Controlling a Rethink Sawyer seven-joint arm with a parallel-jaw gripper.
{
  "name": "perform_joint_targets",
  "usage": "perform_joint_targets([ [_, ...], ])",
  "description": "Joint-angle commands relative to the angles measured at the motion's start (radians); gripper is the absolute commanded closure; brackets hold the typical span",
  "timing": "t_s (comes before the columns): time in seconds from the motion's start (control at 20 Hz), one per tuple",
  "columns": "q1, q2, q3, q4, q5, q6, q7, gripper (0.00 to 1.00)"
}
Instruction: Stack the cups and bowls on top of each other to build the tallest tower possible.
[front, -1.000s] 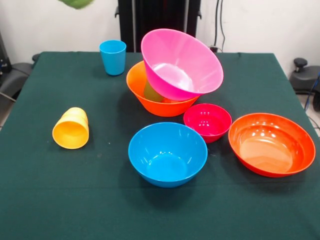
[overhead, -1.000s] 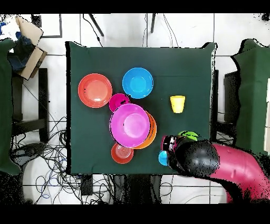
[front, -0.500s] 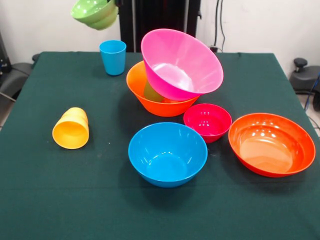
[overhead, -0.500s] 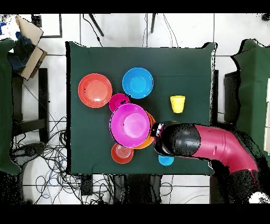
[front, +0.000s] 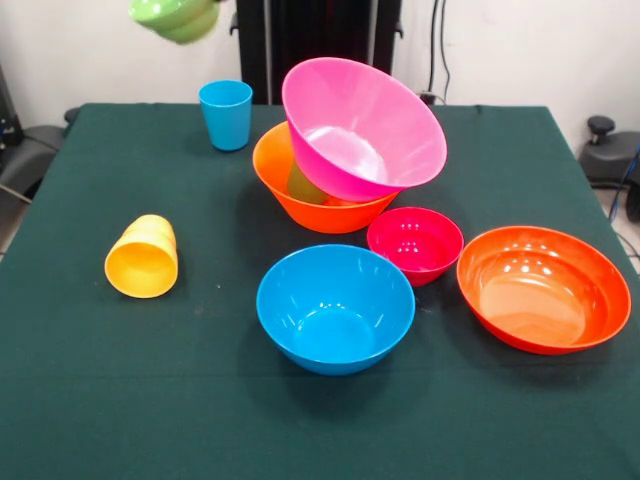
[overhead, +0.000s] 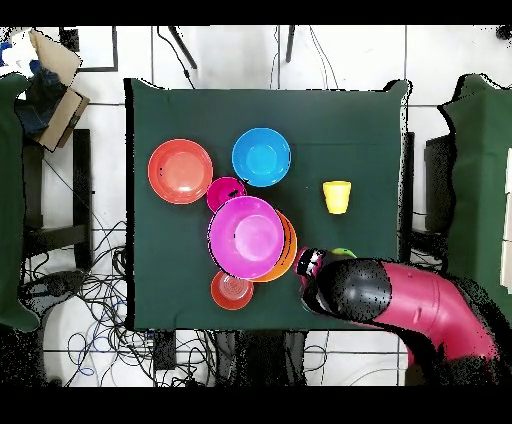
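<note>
A small green bowl (front: 176, 16) hangs in the air at the top edge of the front view, above and left of the blue cup (front: 226, 114). It is held from above, and the gripper's tips are out of the picture. In the overhead view the red arm (overhead: 400, 300) covers the gripper, and only a green sliver (overhead: 344, 253) shows. The big pink bowl (front: 360, 125) leans tilted inside the big orange bowl (front: 285, 175), with an olive-green piece (front: 304, 186) under it. The yellow-orange cup (front: 143, 256) lies on its side.
The medium blue bowl (front: 335, 307), the small magenta bowl (front: 414, 243) and the wide red-orange bowl (front: 543, 287) stand upright in front of the pile. A small orange-red bowl (overhead: 232, 289) sits behind the pile, near the robot's edge of the table (overhead: 170, 110).
The green bowl came down into the front view and toward the pile, then rose a little and shifted back left. In the overhead view the arm swung toward the pile, then drew back slightly.
</note>
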Motion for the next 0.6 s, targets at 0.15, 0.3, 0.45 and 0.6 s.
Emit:
perform_joint_targets([
  [0.15, 0.019, -0.295, -0.099, 0.177, 0.069, 0.137, -0.096, 1.0],
  [0.3, 0.03, -0.283, -0.068, 0.163, 0.022, 0.106, -0.143, 1.0],
  [0.45, 0.043, -0.282, -0.073, 0.182, 0.017, 0.081, -0.116, 1.0],
  [0.6, 0.063, -0.291, -0.087, 0.226, 0.057, 0.044, -0.069, 1.0],
])
